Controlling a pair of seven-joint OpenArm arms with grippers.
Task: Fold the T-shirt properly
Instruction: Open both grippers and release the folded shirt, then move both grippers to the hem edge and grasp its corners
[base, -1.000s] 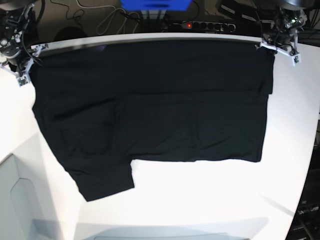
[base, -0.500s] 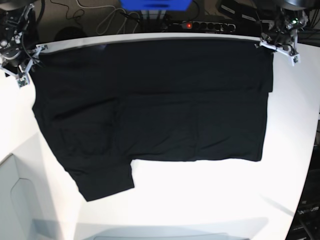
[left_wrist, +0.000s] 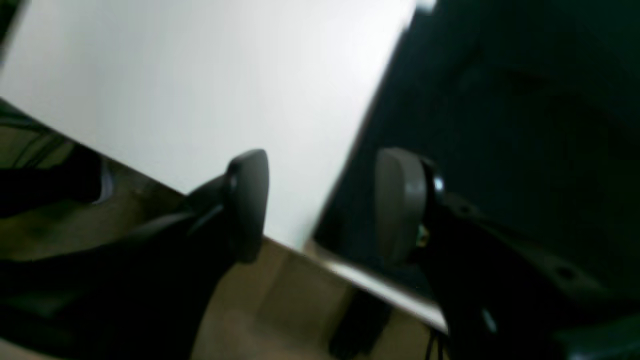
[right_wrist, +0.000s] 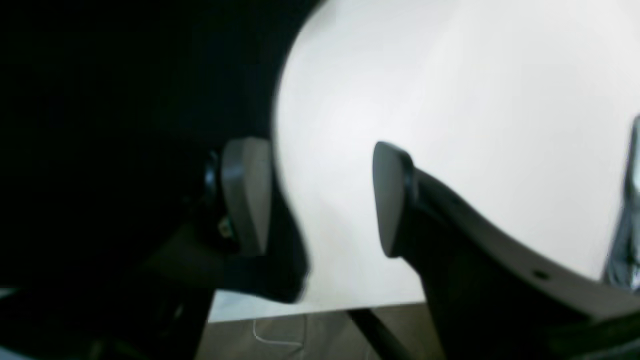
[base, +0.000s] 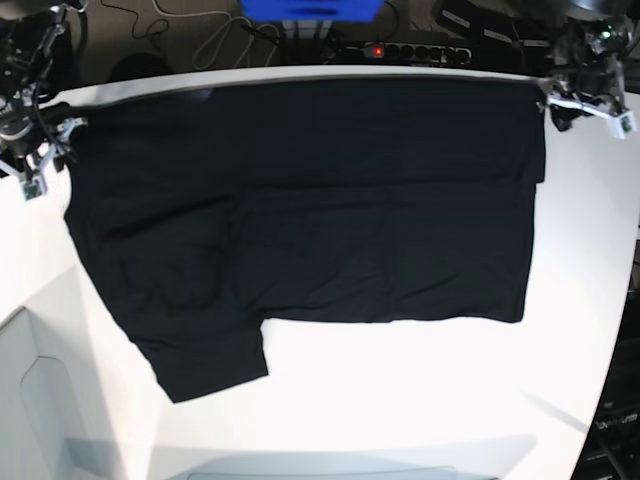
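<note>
T-shirt: I've got the T-shirt (base: 300, 210) spread flat and dark across the far half of the white bench (base: 420, 400), its far hem running along the bench's far edge; one sleeve (base: 205, 365) sticks out toward the near left. No print or tag showing from here.
Left tool: the left tool (left_wrist: 320, 205) sits at the far right corner, jaws parted, nothing between them. One pad (left_wrist: 397, 200) hangs over the black cloth edge, the other over bare bench.
Right tool: the right tool (right_wrist: 320, 200) is at the far left corner, jaws wide, holding nothing; the cloth edge lies just beside its inner pad (right_wrist: 245, 195).
Handling: I judge this light, limp and floppy. It will sag and drag if I lift one point only, and thin layers can slip out of a shallow pinch.
Where to hold: I'd take corners or hem edges, both tools at once, pinching all layers.
Fold state: the right part looks doubled over already, a layer edge shows across the middle; the left sleeve looks unfolded, I reckon.
Around: power strip (base: 405, 50), cables (base: 215, 40) and a blue box (base: 310, 8) behind the far edge, off the bench.
In the way: nothing on the cloth; the far bench edge is close to both tools, so I'd watch for cloth sliding off there.
</note>
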